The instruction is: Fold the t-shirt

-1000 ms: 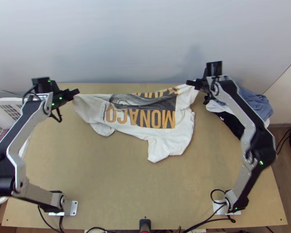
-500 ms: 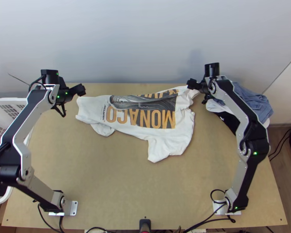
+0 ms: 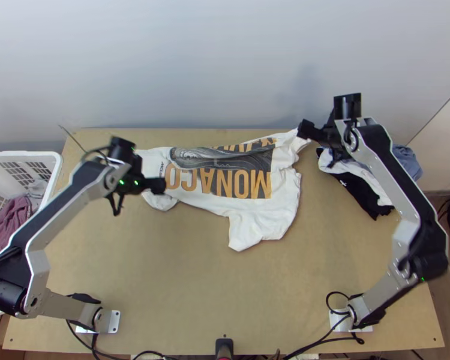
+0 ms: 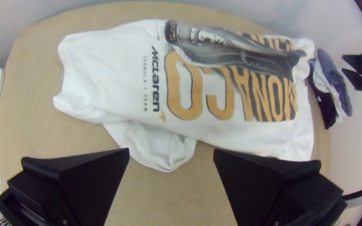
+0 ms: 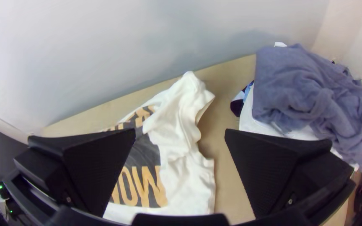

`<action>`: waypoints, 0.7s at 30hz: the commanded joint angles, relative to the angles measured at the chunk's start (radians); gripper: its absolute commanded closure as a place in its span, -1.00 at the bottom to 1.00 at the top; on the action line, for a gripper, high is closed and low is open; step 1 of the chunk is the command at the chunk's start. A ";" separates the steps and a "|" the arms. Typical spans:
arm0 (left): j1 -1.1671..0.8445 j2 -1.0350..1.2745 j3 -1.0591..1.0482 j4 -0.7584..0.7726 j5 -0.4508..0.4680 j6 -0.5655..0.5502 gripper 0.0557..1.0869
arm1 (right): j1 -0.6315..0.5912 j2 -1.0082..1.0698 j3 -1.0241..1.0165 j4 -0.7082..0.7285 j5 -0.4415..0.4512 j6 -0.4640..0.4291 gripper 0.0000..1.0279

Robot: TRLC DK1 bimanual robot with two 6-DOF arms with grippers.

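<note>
A white t-shirt (image 3: 255, 219) is laid across the far half of the light wooden table (image 3: 225, 294), its length run roughly from the left arm's side to the right arm's side. The cloth is not lying flat: a long crease is formed through the dark grey picture (image 3: 225, 159) near its far edge, and the big orange lettering (image 3: 243, 184) is turned face up. A rounded flap of white cloth is spread toward the near side at the left end, and a broader piece is extended the same way at the right end, where the far corner is rumpled. The left gripper (image 3: 158, 185) is held above the left part of the shirt, beside the lettering, and its fingers (image 4: 84, 180) are set wide apart, with the cloth and bare table seen beyond them. The right gripper (image 3: 306, 129) is held by the shirt's far right corner; its fingers (image 5: 99, 167) are also parted wide, and the rumpled white cloth is seen through the gap. At the table's far right a loose pile is formed by blue-grey cloth (image 3: 407, 161), white cloth (image 3: 372, 185) and black cloth (image 3: 361, 203). At the far left a white basket (image 3: 56, 171) is placed beside the table, and mauve cloth (image 3: 12, 217) is held in it.
</note>
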 commanded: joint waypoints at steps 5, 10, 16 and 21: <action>-0.144 0.064 -0.144 0.150 -0.144 0.054 -0.89 | 0.087 -0.299 -0.301 -0.002 -0.009 -0.059 -0.93; -0.190 0.123 -0.135 0.157 -0.181 0.055 -0.79 | 0.133 -0.336 -0.379 0.031 -0.009 -0.060 -0.93; -0.190 0.163 -0.139 0.206 -0.199 0.054 -0.43 | 0.175 -0.350 -0.409 0.036 -0.009 -0.054 -0.93; -0.170 0.170 -0.161 0.265 -0.210 0.048 0.21 | 0.198 -0.356 -0.459 0.033 -0.011 -0.033 -0.74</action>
